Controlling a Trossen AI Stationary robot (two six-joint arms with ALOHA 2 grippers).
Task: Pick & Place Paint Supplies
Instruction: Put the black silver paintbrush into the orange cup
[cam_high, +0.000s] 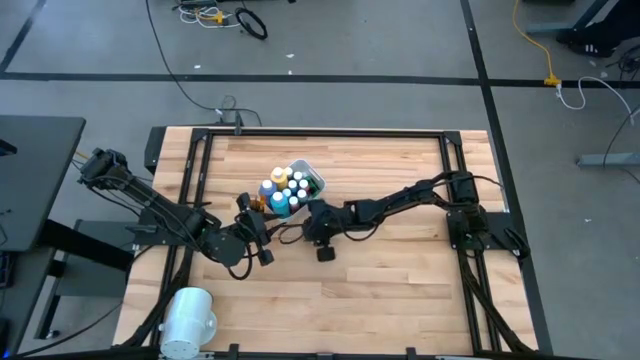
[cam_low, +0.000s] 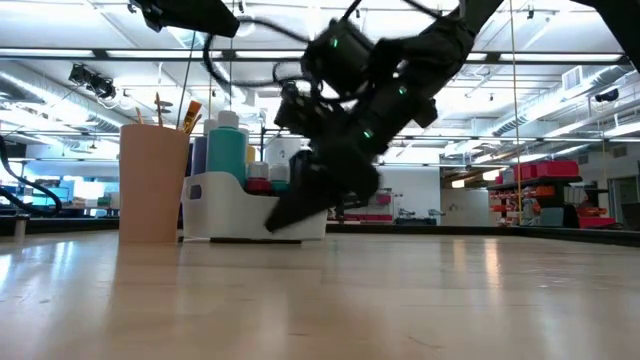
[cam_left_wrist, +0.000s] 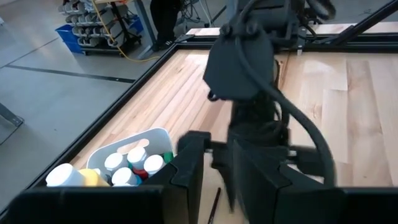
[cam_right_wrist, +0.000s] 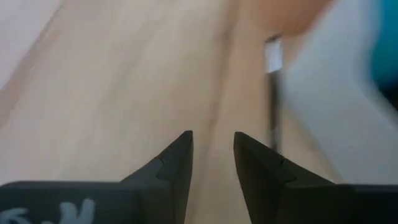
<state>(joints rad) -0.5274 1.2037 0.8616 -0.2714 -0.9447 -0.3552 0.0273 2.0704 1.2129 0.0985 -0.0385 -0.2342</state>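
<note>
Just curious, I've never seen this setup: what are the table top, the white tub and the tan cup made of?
Table top: apparently wood, pale jointed planks with grain, slight sheen. White tub: likely plastic, smooth with rounded moulded edges. Tan cup: matte and plain, perhaps plastic or paper; can't tell.

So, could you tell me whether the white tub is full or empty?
Full: the white tub is packed with upright white-capped paint bottles.
</note>
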